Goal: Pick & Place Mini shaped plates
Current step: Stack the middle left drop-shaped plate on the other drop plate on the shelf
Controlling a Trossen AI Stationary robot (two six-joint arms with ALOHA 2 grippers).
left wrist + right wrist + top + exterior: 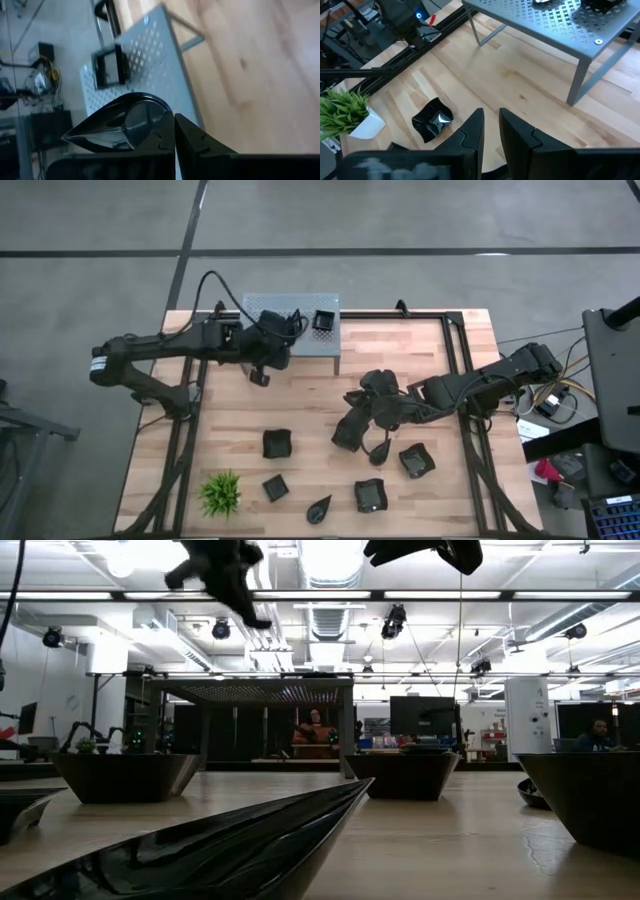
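We see the left gripper [174, 131] with fingers clamped on a glossy black teardrop-shaped mini plate [120, 122] above the grey perforated metal shelf [290, 340], which carries one square black mini plate [323, 322]; the right gripper [490, 131], fingers slightly parted and empty, hovers over the wooden tabletop [400, 360].

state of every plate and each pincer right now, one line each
left pincer: shut on teardrop plate, above the grey rack
square plate: resting on rack
right pincer: narrow gap, empty, over table
loose plates: on table

green plant [220, 493], grey perforated stand [290, 340], wooden table [420, 360]
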